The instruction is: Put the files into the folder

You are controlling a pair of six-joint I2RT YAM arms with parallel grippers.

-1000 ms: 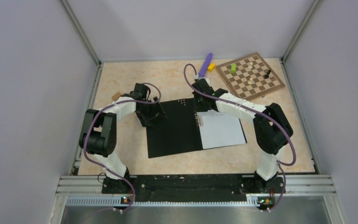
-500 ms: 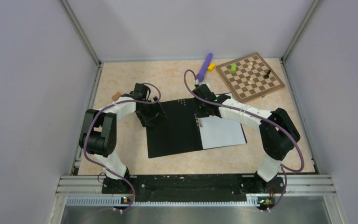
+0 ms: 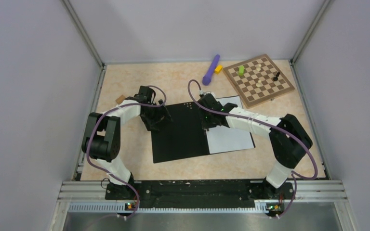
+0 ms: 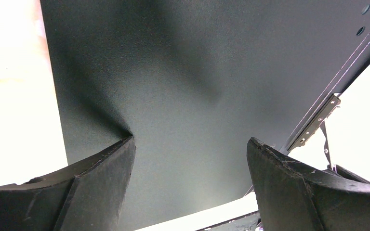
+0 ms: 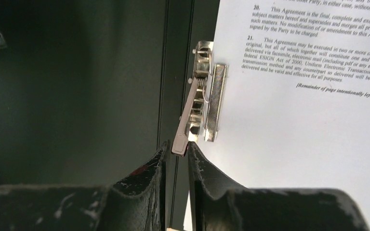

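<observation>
The folder [image 3: 180,132] lies open in the middle of the table, black inner faces up. The files [image 3: 231,137], white printed sheets, lie on its right half. My left gripper [image 3: 160,120] is open, its fingers wide apart and low over the left flap [image 4: 197,72]; its midpoint is over bare black board [image 4: 190,144]. My right gripper [image 3: 207,122] is at the spine, shut on the raised lever [image 5: 185,125] of the metal clip; its fingertips [image 5: 177,151] pinch the lever's end. The clip's bar rests on the sheets' left edge [image 5: 294,120].
A brown chessboard [image 3: 257,79] with a few pieces and a green block lies at the back right. A purple object [image 3: 211,69] and a yellow block [image 3: 218,69] lie behind the folder. A small brown block [image 3: 120,99] lies at the left.
My right gripper has moved toward the near side along the folder's spine, and its elbow has swung right. The left arm, folder and sheets have not moved.
</observation>
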